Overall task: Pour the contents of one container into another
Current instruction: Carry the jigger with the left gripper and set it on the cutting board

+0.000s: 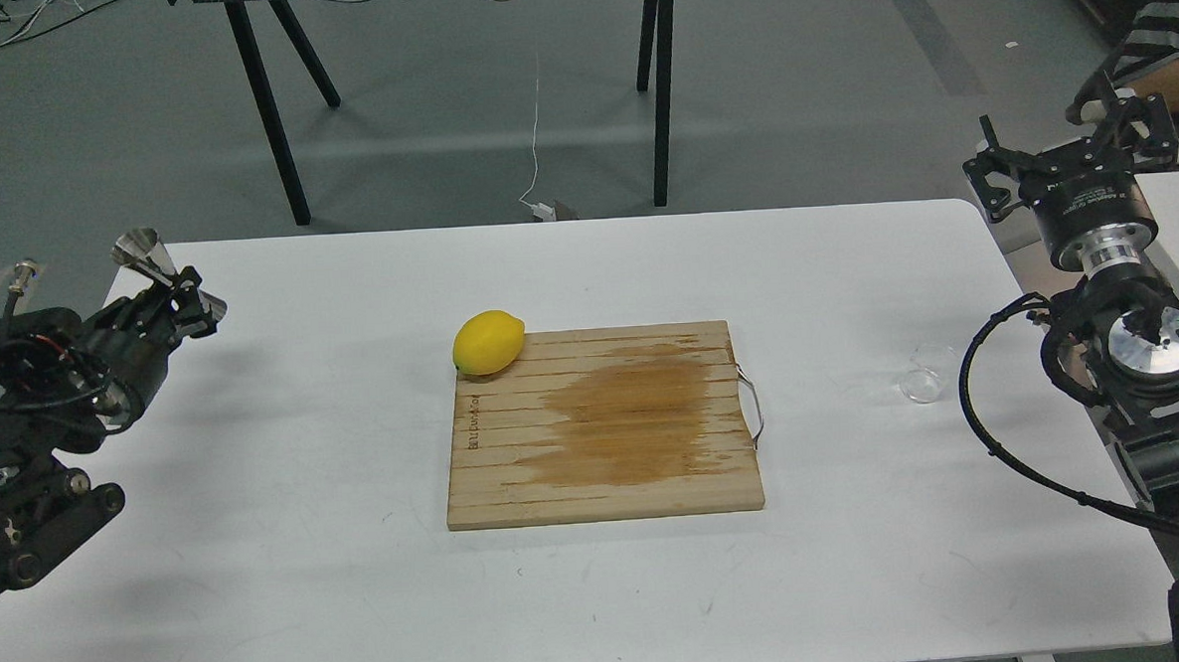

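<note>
Glass cup [922, 376] first, since the pouring ends in it: it stands on the white table [262, 584] at the right of the frame, free of any grip, and I cannot tell whether anything is in it. Nearest me, at lower centre, lies the wooden cutting board [602, 425] with a dark wet-looking stain across its middle, and a lemon [489, 342] rests on its upper left corner. Further out at the left edge, my left gripper [178, 294] is closed on the steel jigger [162, 272], held tilted in the air over the table's left rim, one cone pointing to the upper left. At the upper right, my right gripper [1074, 151] hangs beyond the table's corner with its fingers spread and nothing between them, well apart from the cup. I judge the task barely begun: the pouring vessel is in hand, but has yet to be brought over to the cup and tipped.
</note>
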You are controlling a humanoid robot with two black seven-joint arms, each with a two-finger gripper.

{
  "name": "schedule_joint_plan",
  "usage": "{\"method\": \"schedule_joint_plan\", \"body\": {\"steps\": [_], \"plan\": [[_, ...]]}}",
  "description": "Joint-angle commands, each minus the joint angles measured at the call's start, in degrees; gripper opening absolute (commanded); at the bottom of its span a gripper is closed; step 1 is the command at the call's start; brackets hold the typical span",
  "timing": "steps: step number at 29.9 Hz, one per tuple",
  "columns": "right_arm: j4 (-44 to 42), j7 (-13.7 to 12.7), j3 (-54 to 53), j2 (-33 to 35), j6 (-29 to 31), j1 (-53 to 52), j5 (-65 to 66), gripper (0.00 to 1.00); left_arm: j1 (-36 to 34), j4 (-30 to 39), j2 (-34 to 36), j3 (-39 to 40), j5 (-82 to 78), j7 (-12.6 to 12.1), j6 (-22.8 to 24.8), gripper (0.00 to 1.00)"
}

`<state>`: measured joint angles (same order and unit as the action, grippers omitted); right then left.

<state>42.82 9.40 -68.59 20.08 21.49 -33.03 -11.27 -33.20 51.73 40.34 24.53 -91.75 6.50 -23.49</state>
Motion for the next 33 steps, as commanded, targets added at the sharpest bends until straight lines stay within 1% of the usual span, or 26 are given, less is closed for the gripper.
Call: {"method": "schedule_joint_plan", "body": {"steps": [1, 4, 6, 7, 10, 14, 17, 22, 25, 29, 33], "plan": [[0.0, -0.5, 0.5, 0.2, -0.4, -0.6, 0.0, 0.99, -2.0, 13.9, 5.5, 0.3, -5.6, -1.6, 0.3, 0.01], [-0.8, -1.0, 0.5, 0.6, -0.7, -1.6, 0.0, 0.99, -4.8, 20.8, 5.5, 0.1, -12.2, -3.0, 1.4, 0.01], [-2.3, -1.0, 0.6, 0.7, -0.9, -2.7, 0.1, 0.99, -6.3, 22.9, 4.1, 0.1, -17.5, -4.2, 3.4, 0.01], [-3.1, -1.0, 0.7, 0.7, -1.4, -3.0, 0.0, 0.99, -7.3, 24.2, 2.4, 0.1, -20.5, -5.0, 5.1, 0.01], [-4.7, -2.0, 0.7, 0.8, -2.7, -3.5, 0.0, 0.99, -8.5, 26.5, -4.3, 0.1, -26.7, -5.9, 10.7, 0.01], [-4.9, -4.6, 0.8, 1.4, -2.8, -3.6, 0.0, 0.99, -7.8, 28.3, -10.4, -0.1, -32.9, -5.9, 17.7, 0.02], [-4.9, -5.6, 0.8, 2.6, -1.9, -3.1, 0.0, 0.99, -7.7, 27.2, -17.8, -2.9, -33.3, -5.9, 22.7, 0.02], [-4.8, -6.9, 0.9, 2.8, 0.5, -2.7, 0.0, 0.99, -6.0, 19.6, -25.4, -5.9, -33.3, -5.8, 23.0, 0.02], [-4.7, -6.9, 0.9, 3.0, 1.2, -2.3, 0.0, 0.99, -5.5, 16.0, -28.8, -6.1, -33.3, -5.8, 22.3, 0.02], [-4.8, -6.9, 1.0, 3.2, 1.2, -2.2, 0.1, 0.99, -4.9, 10.3, -33.1, -6.1, -33.3, -5.3, 19.9, 0.02], [-4.8, -6.9, 1.0, 3.1, 1.2, -2.1, 0.2, 0.99, -5.0, 4.1, -37.0, -6.1, -33.3, -4.3, 15.6, 0.02]]}}
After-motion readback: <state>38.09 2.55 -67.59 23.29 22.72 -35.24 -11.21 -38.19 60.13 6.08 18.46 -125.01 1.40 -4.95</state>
